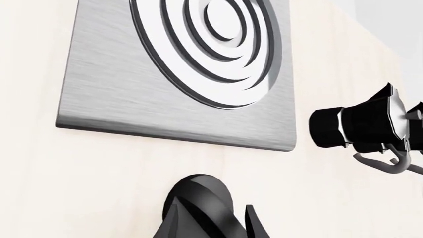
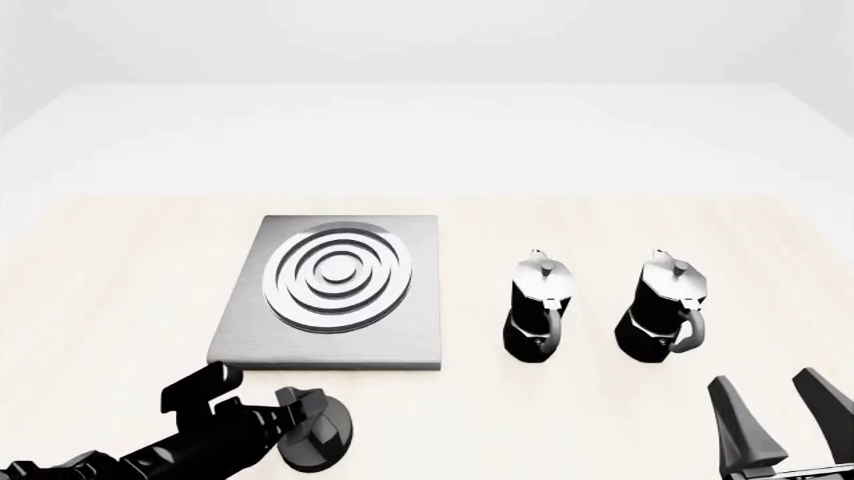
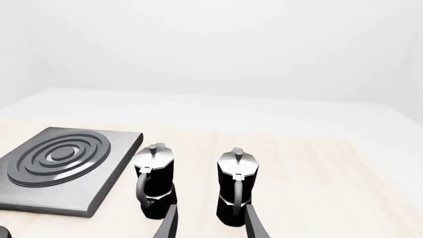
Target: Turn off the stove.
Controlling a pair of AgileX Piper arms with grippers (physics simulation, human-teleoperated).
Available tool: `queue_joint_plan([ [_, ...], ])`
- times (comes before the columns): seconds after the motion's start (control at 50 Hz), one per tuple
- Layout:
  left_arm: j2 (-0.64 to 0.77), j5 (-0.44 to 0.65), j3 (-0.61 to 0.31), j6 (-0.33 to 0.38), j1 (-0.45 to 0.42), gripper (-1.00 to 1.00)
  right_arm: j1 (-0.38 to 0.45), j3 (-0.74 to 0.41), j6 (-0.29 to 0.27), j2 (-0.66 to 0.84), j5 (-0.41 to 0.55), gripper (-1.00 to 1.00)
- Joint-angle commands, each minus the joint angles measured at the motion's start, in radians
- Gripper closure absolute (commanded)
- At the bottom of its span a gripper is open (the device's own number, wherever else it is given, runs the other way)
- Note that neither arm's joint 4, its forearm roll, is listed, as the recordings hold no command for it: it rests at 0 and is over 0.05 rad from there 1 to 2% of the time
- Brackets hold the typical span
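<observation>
Nearest, at the front view's lower left, the left gripper [image 2: 310,425] meets the round black knob [image 2: 318,432]; whether its fingers clamp it I cannot tell. The left wrist view shows the knob [image 1: 198,206] only partly, cut off. The right gripper [image 2: 781,420] hangs spread wide at the near right. Farther, left of two moka pots [image 2: 541,305], lies the stove [image 2: 334,290], grey plate with silver rings.

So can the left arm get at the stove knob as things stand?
Probably yes: the left pincer is already right at the knob, with bare table around it and both moka pots standing off to the right.
</observation>
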Motion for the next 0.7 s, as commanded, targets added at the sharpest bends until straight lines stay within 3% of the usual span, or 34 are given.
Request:
queue_joint_plan([
  [0.02, 0.052, -0.053, 0.002, -0.016, -0.016, -1.00, 0.000, 0.000, 0.000, 0.000, 0.001, -1.00],
  [0.3, 0.113, -0.122, 0.018, -0.037, -0.029, -1.00, 0.001, 0.000, 0.003, -0.001, 0.000, -1.00],
  [0.7, 0.127, -0.125, -0.001, -0.038, -0.060, -1.00, 0.006, 0.000, 0.006, -0.002, 0.000, -1.00],
])
